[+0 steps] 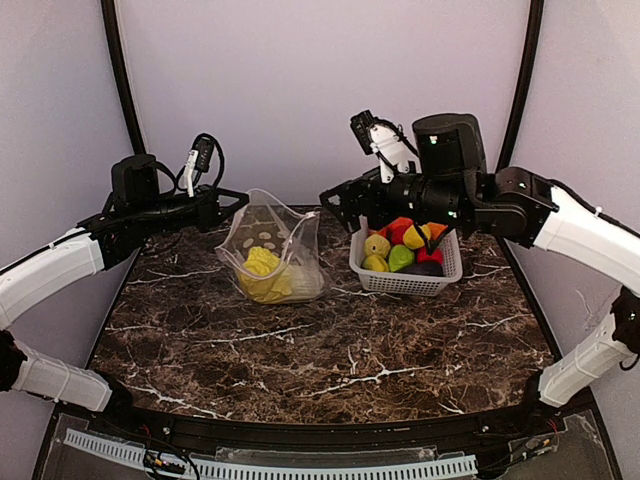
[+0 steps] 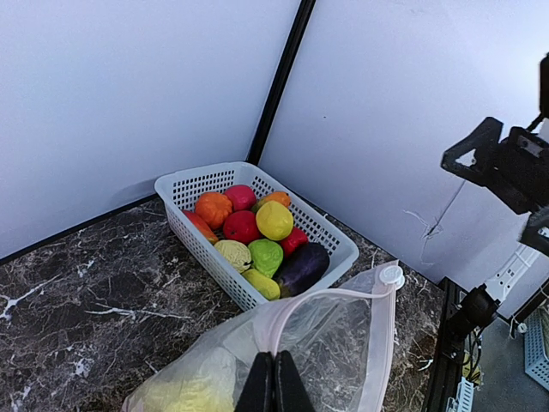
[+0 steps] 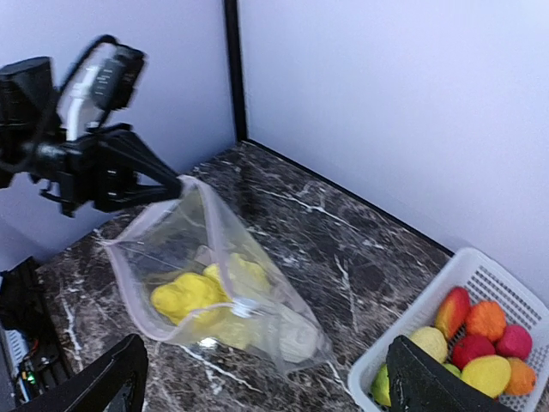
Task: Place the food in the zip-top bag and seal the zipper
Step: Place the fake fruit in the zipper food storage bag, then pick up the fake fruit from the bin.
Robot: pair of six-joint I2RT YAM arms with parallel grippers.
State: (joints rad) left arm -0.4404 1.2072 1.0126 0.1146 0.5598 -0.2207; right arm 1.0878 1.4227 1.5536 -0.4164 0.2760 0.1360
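My left claw (image 2: 274, 369) is pinched fully shut on the mouth edge of the zip-top bag (image 2: 330, 339). Both fingers are pressed together right on the pale pinkish zipper (image 2: 347, 293). I am holding that edge up in the air, so the mouth gapes open while the bottom of the bag sags onto the dark marbled counter (image 1: 320, 350). The bag sits near the counter's far edge, a little left of the middle. A small white round piece (image 2: 391, 275) sits at one end of the zipper. Down in the bottom of the bag lies a clump of yellow food (image 1: 264, 275).

My right claw (image 1: 330, 198) is spread wide, with nothing between its fingers. It hangs above the counter near the far edge, up between the raised top of the bag and the white lattice basket (image 1: 402, 286). From my right wrist the open bag shows below and ahead of the fingers. The claw does not touch the plastic.

The basket stands on the counter near the far edge, right of the middle and just beside the bag. It holds the heap of other food. On top is a yellow fruit (image 2: 274, 220), with red (image 2: 241, 227), orange (image 2: 214, 209) and green (image 2: 266, 255) pieces around it. A dark purple vegetable (image 2: 302, 268) lies at the front of the basket.
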